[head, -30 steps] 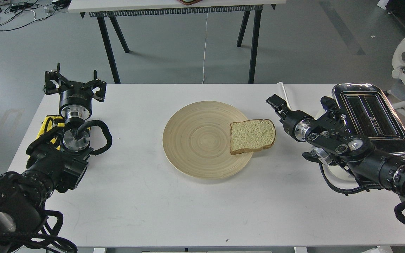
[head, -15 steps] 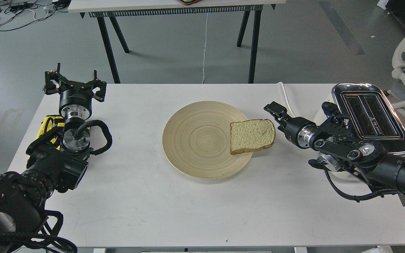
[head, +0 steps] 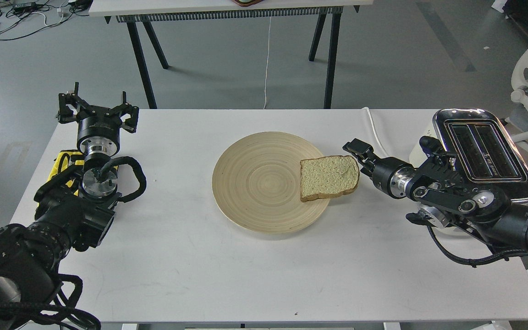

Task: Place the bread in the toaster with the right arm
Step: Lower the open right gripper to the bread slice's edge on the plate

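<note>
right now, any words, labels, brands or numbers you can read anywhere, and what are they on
No text can be read in this view.
toaster: a small dark mark on the chrome strip between the two slots, too small and blurred to read.
yellow object behind the left arm: no print can be made out.
bread, wooden plate, table: no markings.
</note>
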